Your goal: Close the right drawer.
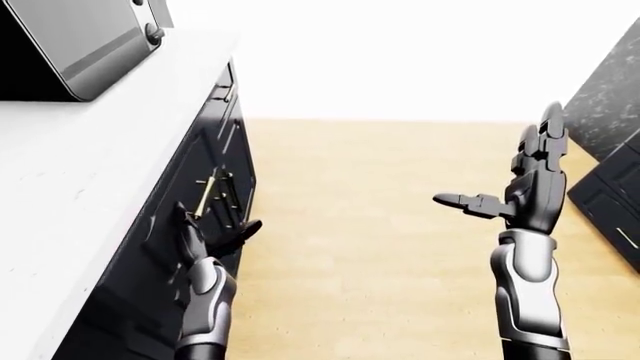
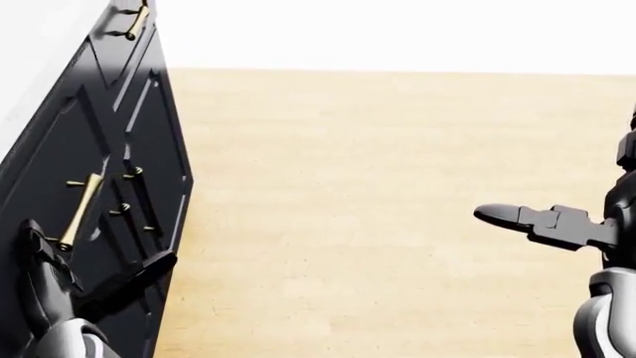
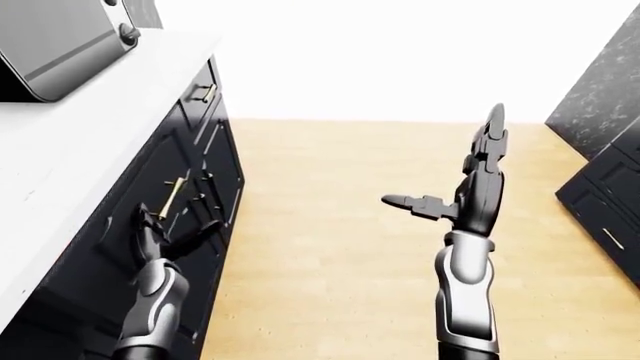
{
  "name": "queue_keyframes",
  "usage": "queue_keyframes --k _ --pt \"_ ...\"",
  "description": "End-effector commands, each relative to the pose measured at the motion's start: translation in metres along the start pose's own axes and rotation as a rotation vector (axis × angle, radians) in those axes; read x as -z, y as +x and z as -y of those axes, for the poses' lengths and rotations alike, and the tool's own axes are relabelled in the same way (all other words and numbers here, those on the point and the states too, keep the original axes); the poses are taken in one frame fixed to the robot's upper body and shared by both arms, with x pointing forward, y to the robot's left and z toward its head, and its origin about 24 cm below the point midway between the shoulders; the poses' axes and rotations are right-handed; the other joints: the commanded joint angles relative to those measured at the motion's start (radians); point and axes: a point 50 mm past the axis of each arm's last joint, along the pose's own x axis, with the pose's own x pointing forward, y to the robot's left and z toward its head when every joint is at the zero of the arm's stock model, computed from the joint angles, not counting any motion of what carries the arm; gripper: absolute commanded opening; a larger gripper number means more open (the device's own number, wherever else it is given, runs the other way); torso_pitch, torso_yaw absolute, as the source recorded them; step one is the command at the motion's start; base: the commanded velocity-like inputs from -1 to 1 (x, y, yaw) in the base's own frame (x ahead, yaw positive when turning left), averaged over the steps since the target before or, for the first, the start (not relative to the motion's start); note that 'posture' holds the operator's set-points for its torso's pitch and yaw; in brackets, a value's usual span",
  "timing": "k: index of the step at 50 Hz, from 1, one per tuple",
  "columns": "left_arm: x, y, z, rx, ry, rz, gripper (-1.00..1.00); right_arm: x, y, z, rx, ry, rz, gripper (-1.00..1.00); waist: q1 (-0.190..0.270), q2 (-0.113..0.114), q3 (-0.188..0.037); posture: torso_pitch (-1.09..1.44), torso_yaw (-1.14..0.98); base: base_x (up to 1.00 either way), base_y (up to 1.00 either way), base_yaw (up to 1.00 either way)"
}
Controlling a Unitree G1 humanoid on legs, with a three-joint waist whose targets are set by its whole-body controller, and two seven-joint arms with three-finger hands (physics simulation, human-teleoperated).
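Observation:
The right drawer (image 2: 95, 142) is a dark front with a brass handle (image 2: 78, 211), still standing a little out from the black cabinet face under the white counter (image 1: 70, 187). My left hand (image 2: 69, 276) lies flat against that front just below the handle, fingers spread and open, holding nothing. Out over the wooden floor my right hand (image 1: 520, 184) is raised, open and empty, its fingers pointing up and its thumb to the left.
A second brass handle (image 2: 135, 20) sits further up the same cabinet run. A steel appliance (image 1: 85, 37) stands on the counter at the top left. Another dark cabinet (image 1: 610, 180) stands at the right edge. Light wooden floor (image 2: 397, 209) stretches between them.

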Motion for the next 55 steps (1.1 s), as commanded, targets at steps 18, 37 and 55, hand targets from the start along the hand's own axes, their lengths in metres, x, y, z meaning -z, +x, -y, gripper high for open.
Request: queue_keyframes --k 18,37,55 --pt "-0.049 0.011 -0.028 -0.135 -0.137 0.189 1.00 -0.017 0.006 0.001 0.006 0.005 0.090 1.00 0.006 0.007 -0.023 0.00 0.00 0.00 0.00 0.00" --pt "-0.063 0.013 -0.056 -0.223 -0.210 0.195 1.00 -0.018 0.006 0.001 0.007 0.005 0.090 1.00 0.002 0.013 -0.020 0.00 0.00 0.00 0.00 0.00" --pt "-0.062 0.014 -0.063 -0.260 -0.231 0.211 1.00 -0.016 0.006 0.001 0.005 0.004 0.089 1.00 -0.007 0.016 -0.018 0.00 0.00 0.00 0.00 0.00"
